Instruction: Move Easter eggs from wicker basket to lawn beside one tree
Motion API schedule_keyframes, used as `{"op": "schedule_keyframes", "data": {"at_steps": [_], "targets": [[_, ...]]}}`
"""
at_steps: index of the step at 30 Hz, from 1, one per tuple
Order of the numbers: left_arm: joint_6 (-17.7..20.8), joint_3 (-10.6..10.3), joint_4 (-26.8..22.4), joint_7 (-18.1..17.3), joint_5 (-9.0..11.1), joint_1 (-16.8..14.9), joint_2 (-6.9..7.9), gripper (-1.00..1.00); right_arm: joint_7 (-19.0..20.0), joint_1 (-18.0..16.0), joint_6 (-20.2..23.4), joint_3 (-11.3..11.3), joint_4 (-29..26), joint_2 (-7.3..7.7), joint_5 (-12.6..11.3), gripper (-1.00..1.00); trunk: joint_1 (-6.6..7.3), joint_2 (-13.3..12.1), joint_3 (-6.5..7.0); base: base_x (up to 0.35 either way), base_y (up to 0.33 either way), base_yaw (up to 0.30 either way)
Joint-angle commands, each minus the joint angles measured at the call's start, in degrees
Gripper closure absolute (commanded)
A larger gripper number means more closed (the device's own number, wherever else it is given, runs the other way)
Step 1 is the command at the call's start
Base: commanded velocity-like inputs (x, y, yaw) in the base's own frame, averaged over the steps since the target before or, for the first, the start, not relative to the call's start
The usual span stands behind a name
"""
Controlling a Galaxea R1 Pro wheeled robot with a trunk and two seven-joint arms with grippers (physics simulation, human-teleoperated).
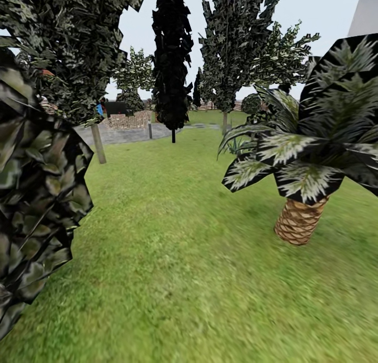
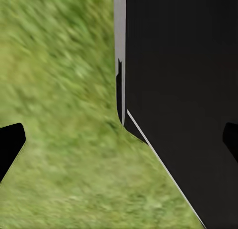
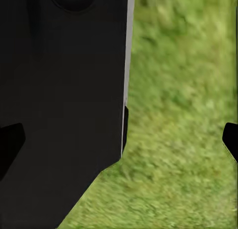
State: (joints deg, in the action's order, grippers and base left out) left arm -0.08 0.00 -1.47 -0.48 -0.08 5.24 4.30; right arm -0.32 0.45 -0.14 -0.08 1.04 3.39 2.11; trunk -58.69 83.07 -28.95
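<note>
Where bush (image 1: 37, 195) crowds lawn (image 1: 178, 247), palm (image 1: 299, 221) fronds cropped

A palm (image 1: 300, 222) stood right, a bush (image 1: 37, 195) left, a dark cypress (image 1: 171, 59) and paving (image 1: 123, 135) far off under grey sky (image 1: 142, 22).

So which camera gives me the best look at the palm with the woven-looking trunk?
The head view: the palm stands on the lawn at right, trunk and fronds clear. The wrist views give grass and dark robot body, nothing of the palm.
</note>
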Motion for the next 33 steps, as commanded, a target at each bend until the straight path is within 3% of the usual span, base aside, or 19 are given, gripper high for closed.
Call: {"op": "schedule_keyframes", "data": {"at_steps": [1, 33], "targets": [[-0.01, 0.0, -0.11, -0.05, -0.01, 0.04, 0.01, -1.0, -0.03, -0.01, -0.02, -0.04, 0.01, 0.02, 0.22, -1.0, -0.04, 0.01, -0.03, 0.338, 0.0, 0.0], [-0.01, 0.0, -0.11, -0.05, -0.01, 0.04, 0.01, -1.0, -0.03, -0.01, -0.04, 0.34, 0.02, 0.03, 0.44, -1.0, -0.04, 0.01, -0.03, 0.338, 0.0, 0.036]]}}
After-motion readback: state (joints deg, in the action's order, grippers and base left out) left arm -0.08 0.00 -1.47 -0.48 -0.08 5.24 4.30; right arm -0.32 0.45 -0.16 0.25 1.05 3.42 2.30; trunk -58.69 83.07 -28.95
